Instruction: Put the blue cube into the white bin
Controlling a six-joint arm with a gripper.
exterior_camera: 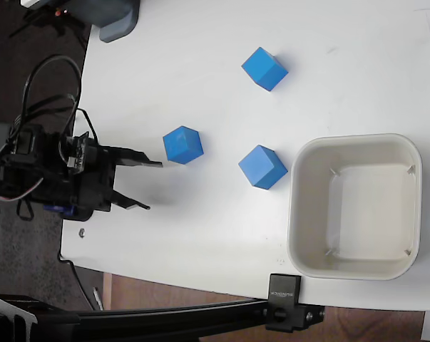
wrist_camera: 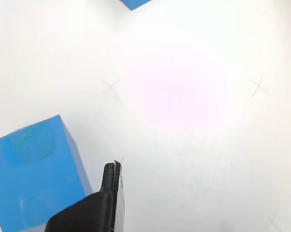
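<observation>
**No cube in the bin yet**

Nearest the wrist camera: one black fingertip [wrist_camera: 109, 183] just beside a blue cube [wrist_camera: 36, 176], at the lower left; contact or a small gap, impossible to tell. In the fixed view, gripper [exterior_camera: 154, 185] spread wide, holding nothing, at the left edge of the white table [exterior_camera: 200, 43]. Nearest blue cube [exterior_camera: 182, 144] just beyond the upper fingertip, not between the fingers. Second cube [exterior_camera: 262, 167] close to the white bin [exterior_camera: 354, 206], third cube [exterior_camera: 264, 68] farther up. Bin empty. Whole task left: grasp, carry, release.

Second finger absent from the wrist view. Another cube [wrist_camera: 133, 3] cut off at its top edge. Arm body plainly visible behind thin cables [exterior_camera: 40, 92].
</observation>
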